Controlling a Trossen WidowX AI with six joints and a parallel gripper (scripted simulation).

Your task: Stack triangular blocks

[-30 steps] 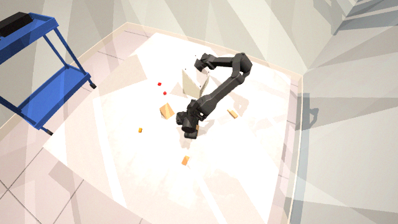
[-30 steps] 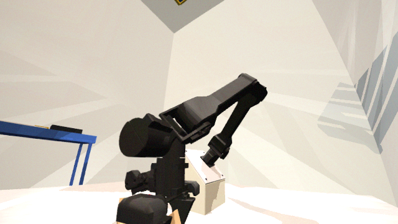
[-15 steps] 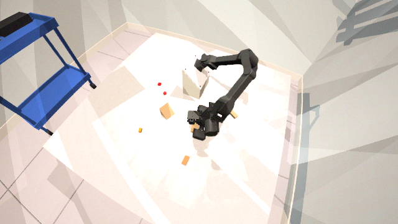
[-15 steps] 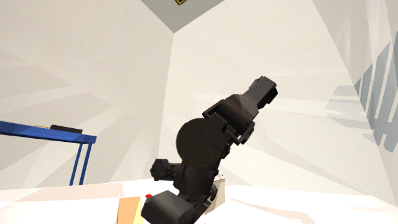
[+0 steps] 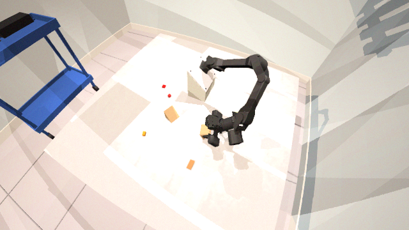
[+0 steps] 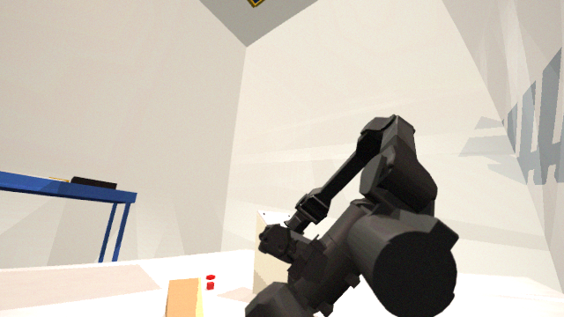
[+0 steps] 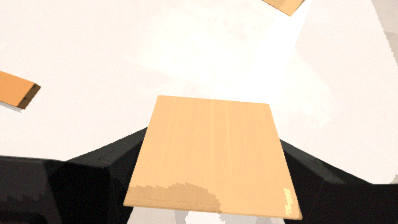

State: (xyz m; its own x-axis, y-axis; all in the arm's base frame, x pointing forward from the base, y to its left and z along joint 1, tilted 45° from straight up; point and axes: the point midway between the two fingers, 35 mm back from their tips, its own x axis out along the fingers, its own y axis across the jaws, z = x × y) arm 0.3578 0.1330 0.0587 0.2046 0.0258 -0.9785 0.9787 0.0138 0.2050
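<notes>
One triangular block (image 5: 204, 130) (image 7: 212, 150) is between the fingers of my gripper (image 5: 209, 130) (image 7: 209, 135), which is shut on it. A broad flat face of it fills the lower middle of the wrist view. It appears raised off the table; how high I cannot tell. The other triangular block (image 5: 171, 114) (image 6: 182, 297) stands on the table, left of the gripper in the top view, apart from the held one. A corner of a block (image 7: 287, 6), likely that one, shows at the top of the wrist view. The held block is hidden in the exterior view.
An orange flat block (image 5: 190, 164) (image 7: 15, 90) lies to one side. Two small red pieces (image 5: 163, 86) (image 6: 210, 285) and a small yellow piece (image 5: 144, 133) lie farther out. A pale slanted box (image 5: 195, 86) (image 6: 264, 264) stands behind, near the arm. A blue cart (image 5: 54, 99) stands beyond.
</notes>
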